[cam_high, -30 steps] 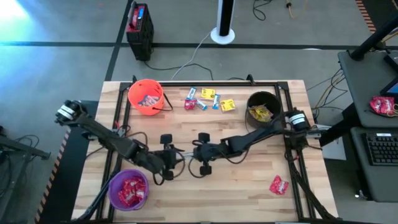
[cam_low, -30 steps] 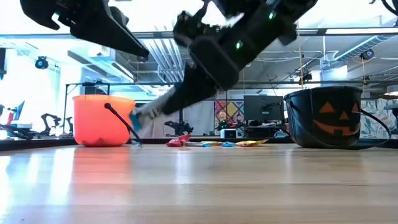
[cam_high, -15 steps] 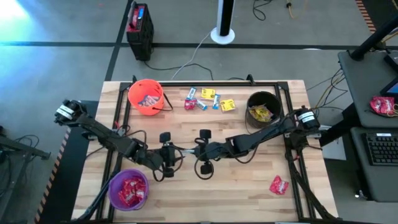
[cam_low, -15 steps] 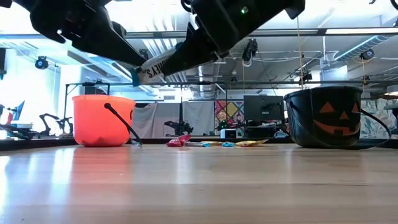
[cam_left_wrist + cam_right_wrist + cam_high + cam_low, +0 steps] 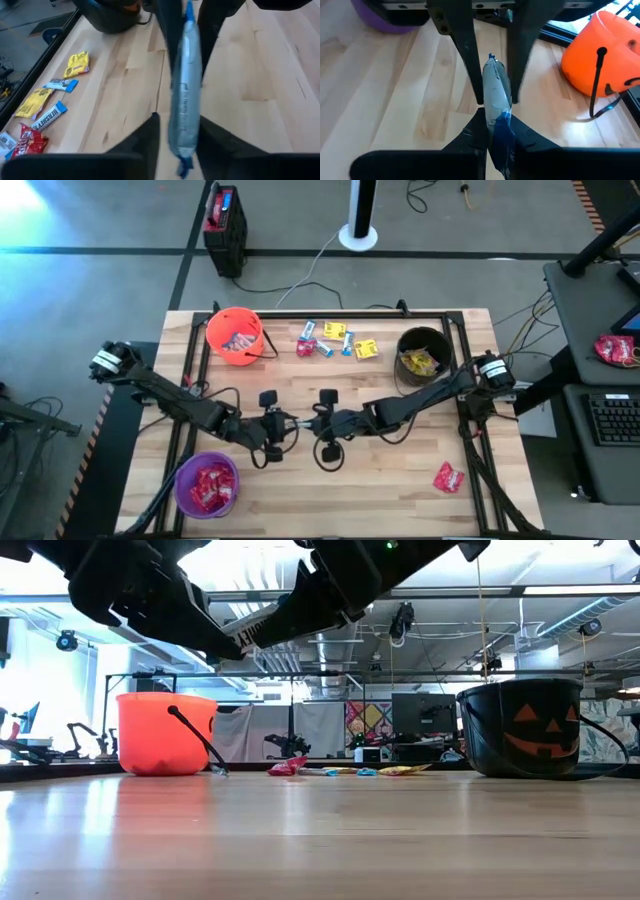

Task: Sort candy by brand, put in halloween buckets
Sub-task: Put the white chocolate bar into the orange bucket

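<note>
handover mid-desk | right tool clamped on blue-and-white candy, held edge-up for passing | left tool fingers straddle it, apart, not yet gripping

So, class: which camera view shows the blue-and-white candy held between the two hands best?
The right wrist view: the candy fills the centre, pinched by the right hand. The left wrist view shows it edge-on and blurred. The low view catches only a sliver, and the high view barely shows it.
</note>
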